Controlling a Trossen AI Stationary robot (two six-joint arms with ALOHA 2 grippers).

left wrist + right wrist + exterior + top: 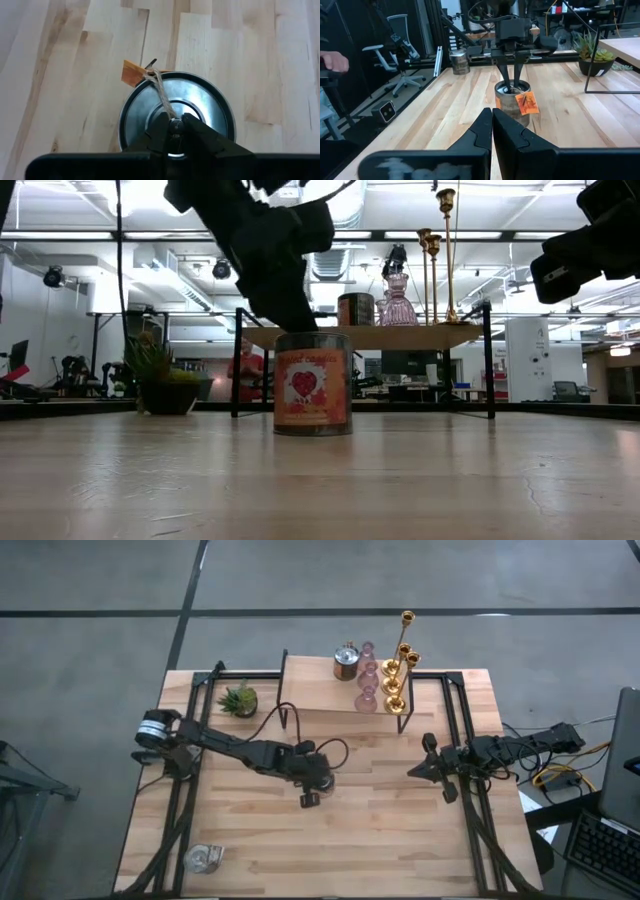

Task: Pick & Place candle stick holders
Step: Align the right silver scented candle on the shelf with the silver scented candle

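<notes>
Left gripper [175, 131], fingers nearly together, reaches for the small knob at the centre of a silvery cup's [176, 116] round metal lid, from above at a tilt. Cup: squat cylinder with a red heart label, twine and an orange tag [527, 103] at its rim, standing upright on the pale plank table [400, 840] in front of the shelf [310, 668]; bare wood surrounds it on all sides. Shelf: wooden board on thin black legs, bearing a second silvery cup [346, 662], three translucent pink glass holders [367, 680] and three shiny gold stems [398, 670]. Plant [240, 698], spiky and green, stands beside the shelf's left leg. Third cup [203, 858] lies far from the shelf, near the table's front-left corner. Right gripper [415, 771], fingers pressed together and empty, hovers right of the cup under the left gripper.
</notes>
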